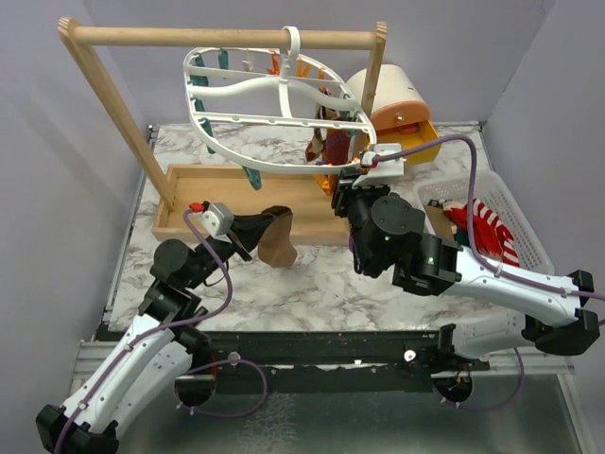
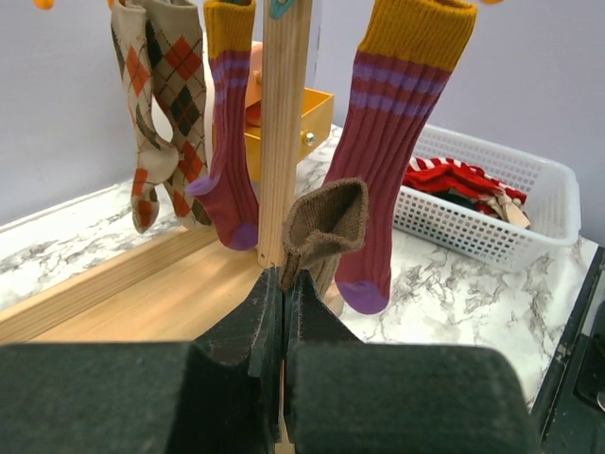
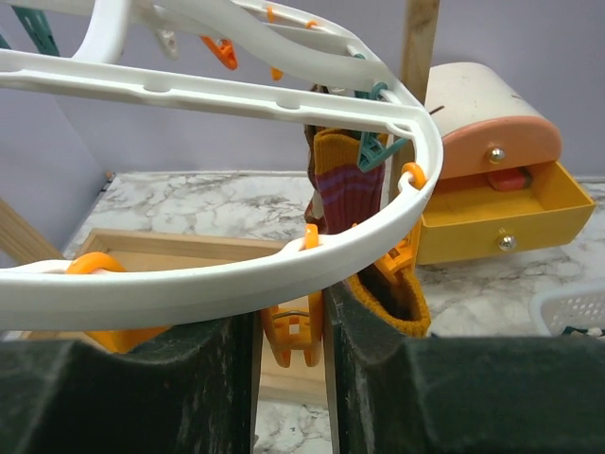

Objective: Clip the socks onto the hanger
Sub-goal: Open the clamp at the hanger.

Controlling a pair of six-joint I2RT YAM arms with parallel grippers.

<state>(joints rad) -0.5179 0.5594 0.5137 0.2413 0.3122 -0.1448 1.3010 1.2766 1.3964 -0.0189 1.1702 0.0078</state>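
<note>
The white oval hanger hangs from the wooden rack's bar. Maroon socks with yellow cuffs and argyle socks hang clipped to it. My left gripper is shut on a tan-brown sock and holds it above the table in front of the rack; in the left wrist view the sock sticks up from the closed fingertips. My right gripper is under the ring's near right edge. In the right wrist view its fingers close around an orange clip below the ring.
The wooden rack stands on a wooden tray. A white slatted basket at the right holds a red-and-white striped sock and others. A yellow drawer box with a rounded lid stands behind the rack's right post.
</note>
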